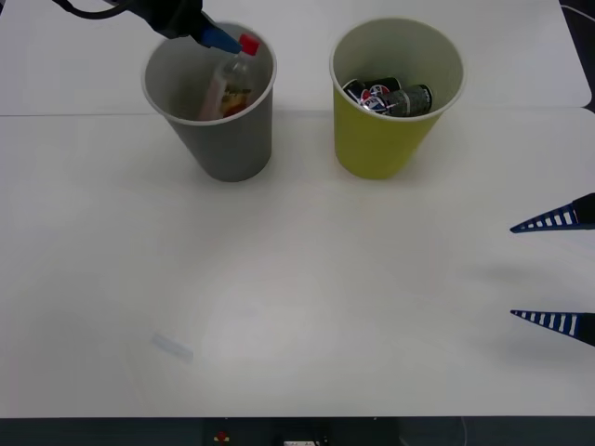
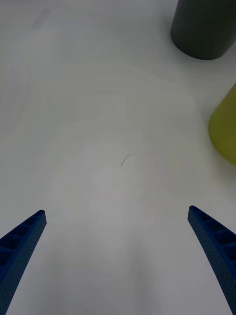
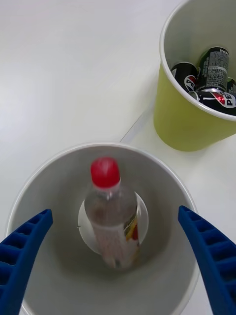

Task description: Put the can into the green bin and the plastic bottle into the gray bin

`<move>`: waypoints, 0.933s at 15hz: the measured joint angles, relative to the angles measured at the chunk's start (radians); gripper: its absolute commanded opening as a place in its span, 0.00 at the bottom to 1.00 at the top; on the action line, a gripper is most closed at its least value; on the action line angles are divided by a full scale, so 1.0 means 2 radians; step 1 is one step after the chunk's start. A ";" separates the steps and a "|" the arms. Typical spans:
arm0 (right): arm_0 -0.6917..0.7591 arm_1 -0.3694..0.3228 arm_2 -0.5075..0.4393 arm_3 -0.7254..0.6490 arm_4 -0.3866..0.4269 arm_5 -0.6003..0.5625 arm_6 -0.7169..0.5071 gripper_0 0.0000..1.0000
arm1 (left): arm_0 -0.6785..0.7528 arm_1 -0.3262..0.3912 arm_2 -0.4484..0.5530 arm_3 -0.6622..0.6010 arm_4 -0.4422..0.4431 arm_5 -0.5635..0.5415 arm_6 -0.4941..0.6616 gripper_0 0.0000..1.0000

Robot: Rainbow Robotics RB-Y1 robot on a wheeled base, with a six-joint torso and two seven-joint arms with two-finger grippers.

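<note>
Your left claw (image 3: 115, 266) hangs spread wide over the gray bin (image 1: 223, 139), the plastic bottle (image 3: 112, 216) leaning loose inside. Dark cans (image 1: 386, 98) lie in the green bin (image 1: 381, 139). Both sorts look done; your right claw (image 1: 558, 271) waits wide, near right above the bench (image 1: 307, 297).

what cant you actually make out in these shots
- How many cans sit in the green bin: the bin's rim and the left wrist view's edge cut them off.
- Plastic bottle label text: too small and blurred in the gray bin.
- Whether the bottle's base rests on the bin floor: its own body hides it.
- Left gripper, open over the gray bin: front view's top edge cuts off its arm.
- Right gripper, open over the table: frame edge crops its arm.
</note>
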 measured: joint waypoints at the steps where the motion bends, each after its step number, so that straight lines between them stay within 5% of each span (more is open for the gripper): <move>1: 0.000 0.000 0.000 0.000 0.000 0.000 0.000 1.00 | 0.006 0.003 0.007 -0.002 0.010 0.000 -0.008 1.00; 7: 0.000 0.000 0.000 0.000 0.000 0.000 0.000 1.00 | 0.101 0.054 0.078 -0.054 0.133 0.000 -0.076 1.00; 14: 0.000 0.000 0.000 0.000 0.000 0.000 0.000 1.00 | 0.311 0.093 0.226 -0.114 0.260 0.001 -0.279 1.00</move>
